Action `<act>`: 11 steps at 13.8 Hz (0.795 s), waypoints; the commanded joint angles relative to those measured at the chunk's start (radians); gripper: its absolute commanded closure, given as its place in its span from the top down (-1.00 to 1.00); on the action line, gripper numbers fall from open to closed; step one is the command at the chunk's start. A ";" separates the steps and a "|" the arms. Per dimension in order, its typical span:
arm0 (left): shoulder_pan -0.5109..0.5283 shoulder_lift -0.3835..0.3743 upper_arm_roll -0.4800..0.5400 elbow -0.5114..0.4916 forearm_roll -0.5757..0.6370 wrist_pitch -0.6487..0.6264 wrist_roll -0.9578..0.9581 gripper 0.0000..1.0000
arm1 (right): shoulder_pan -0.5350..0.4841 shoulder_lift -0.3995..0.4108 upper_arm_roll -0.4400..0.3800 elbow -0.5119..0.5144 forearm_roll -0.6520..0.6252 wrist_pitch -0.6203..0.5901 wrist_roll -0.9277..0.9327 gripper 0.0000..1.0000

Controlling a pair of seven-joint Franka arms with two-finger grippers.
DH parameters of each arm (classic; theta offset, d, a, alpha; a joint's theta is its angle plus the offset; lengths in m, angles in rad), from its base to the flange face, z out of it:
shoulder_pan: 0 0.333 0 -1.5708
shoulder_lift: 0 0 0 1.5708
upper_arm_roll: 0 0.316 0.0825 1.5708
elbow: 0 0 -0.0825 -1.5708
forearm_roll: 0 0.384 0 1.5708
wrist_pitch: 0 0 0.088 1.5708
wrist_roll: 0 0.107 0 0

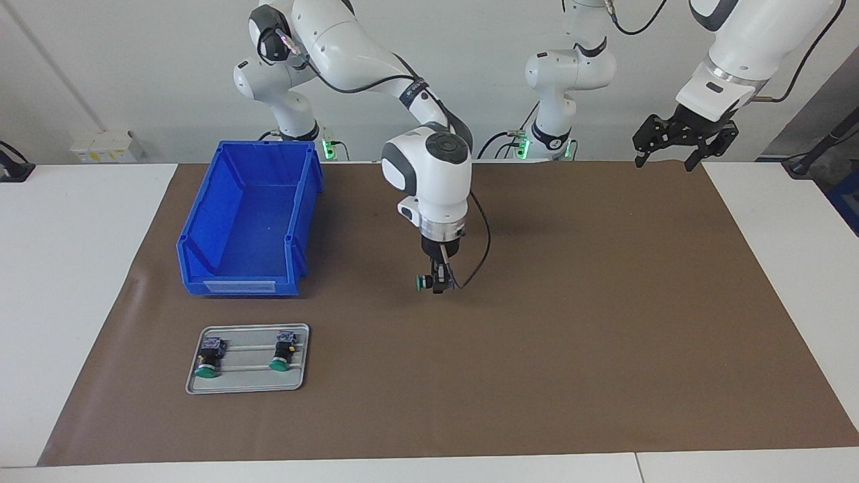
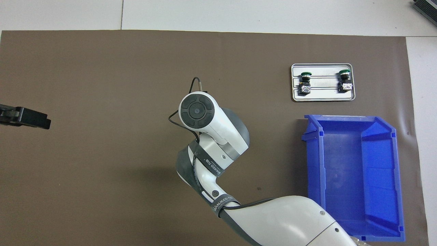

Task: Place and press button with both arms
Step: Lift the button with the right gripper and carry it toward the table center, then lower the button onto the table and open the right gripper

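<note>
Button (image 1: pixel 424 284) clamped in the right end effector (image 1: pixel 437 284), held over the middle of the brown mat (image 1: pixel 570 322).

The button lies sideways in the grip, its green cap pointing toward the right arm's end of the desk (image 1: pixel 74 282), just above the mat. From this end effector, the blue bin (image 1: pixel 249 218) sits toward the right arm's end, and the grey tray (image 1: pixel 247 386) with two more buttons (image 1: pixel 209 359) (image 1: pixel 283 351) lies farther from the robots than the bin. The left end effector (image 1: pixel 683 142) waits with fingers apart, raised over the mat's edge at the left arm's end.
</note>
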 commanded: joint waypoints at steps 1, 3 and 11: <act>0.007 -0.011 -0.005 -0.009 0.007 -0.010 0.002 1.00 | 0.025 0.016 0.000 -0.004 -0.026 0.028 0.050 -1.00; 0.007 -0.011 -0.005 -0.009 0.007 -0.010 0.002 1.00 | 0.029 0.015 0.000 -0.010 -0.019 0.026 0.067 -1.00; 0.007 -0.011 -0.005 -0.009 0.007 -0.010 0.002 1.00 | 0.049 0.008 0.000 -0.088 -0.021 0.069 0.114 -1.00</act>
